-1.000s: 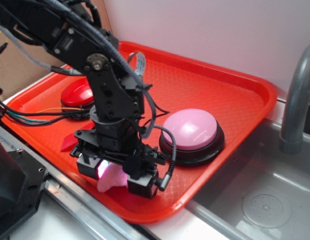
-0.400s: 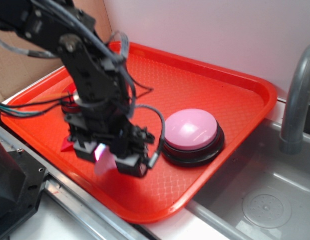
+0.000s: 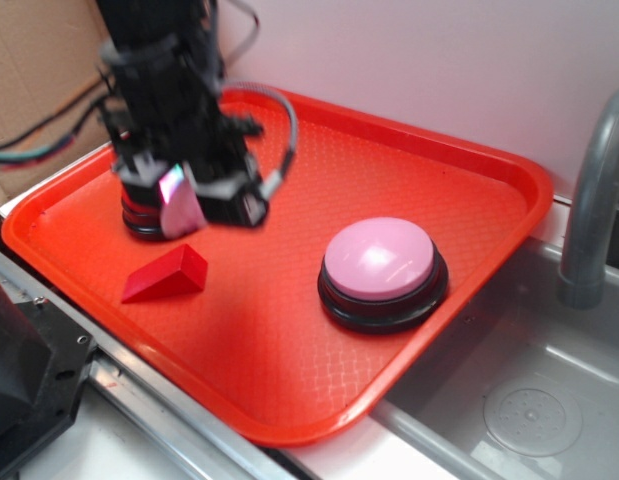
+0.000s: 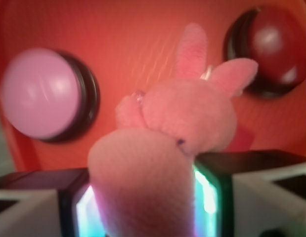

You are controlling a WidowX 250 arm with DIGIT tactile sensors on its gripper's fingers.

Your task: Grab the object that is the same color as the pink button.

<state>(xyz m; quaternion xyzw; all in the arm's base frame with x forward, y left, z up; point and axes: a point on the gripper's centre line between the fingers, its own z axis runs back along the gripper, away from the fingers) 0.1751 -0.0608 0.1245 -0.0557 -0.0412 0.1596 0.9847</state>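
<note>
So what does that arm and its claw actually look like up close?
The arm is black, boxy and jointed, with black cables looping loosely along it and thinner wires trailing off to one side. The gripper ends in two blocky fingers, black with pale grey faces. Their inner pads glow with a teal-to-pink light.

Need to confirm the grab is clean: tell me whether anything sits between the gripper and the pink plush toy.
Nothing visible does. The gripper is shut directly on the pink plush toy, held above the tray.
</note>
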